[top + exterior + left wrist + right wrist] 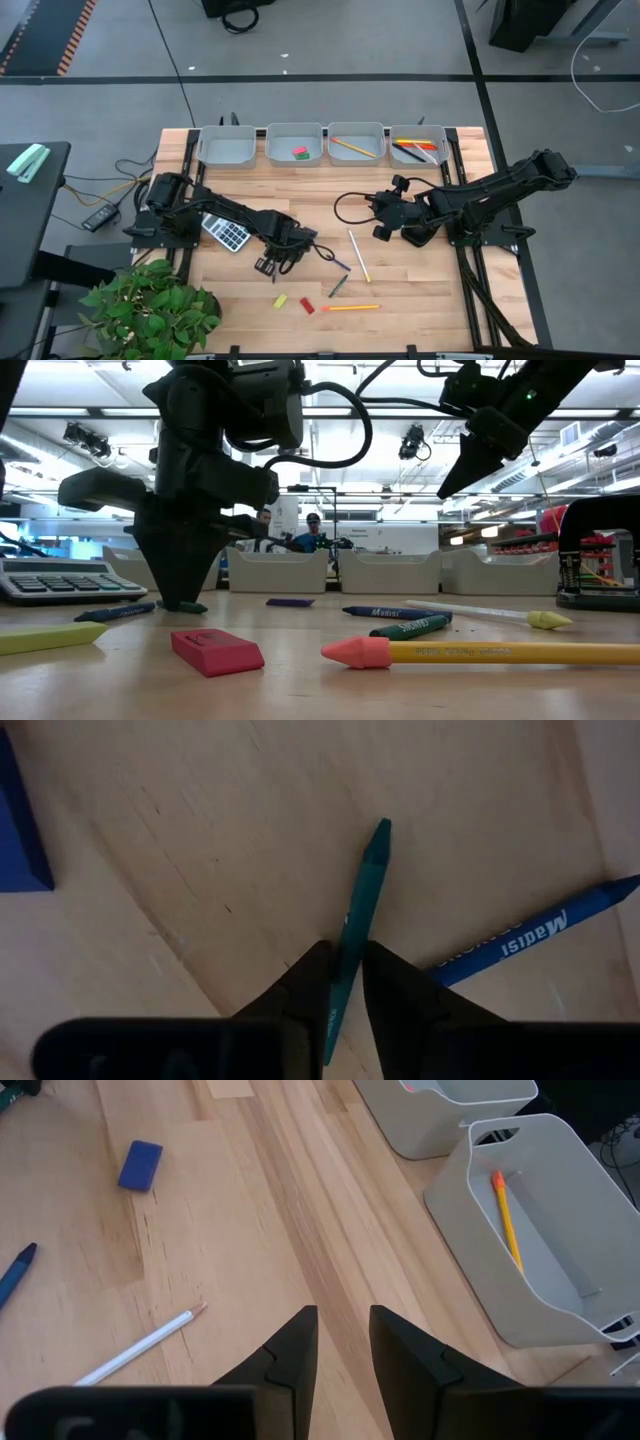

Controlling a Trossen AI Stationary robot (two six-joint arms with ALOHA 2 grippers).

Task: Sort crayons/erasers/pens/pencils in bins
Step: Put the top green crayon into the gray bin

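Left of the tabletop's centre, the left gripper (272, 262) is clamped on a teal crayon (362, 910) lying flat. The crayon should be lifted level, then carried to the bins (296, 143) at twelve o'clock. The right gripper (340, 1342) is held apart, empty, just right of centre. The crayon's held end is hidden between the fingers (300, 985); which bin takes crayons cannot be made out.

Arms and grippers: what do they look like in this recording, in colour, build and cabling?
Both arms are black, jointed and bulky at the joints. The left arm and right arm sit on black base plates at the table's sides. A black cable loops beside the right gripper. Each gripper, like the left gripper, ends in two tapering, wedge-shaped dark fingers. No markings show.
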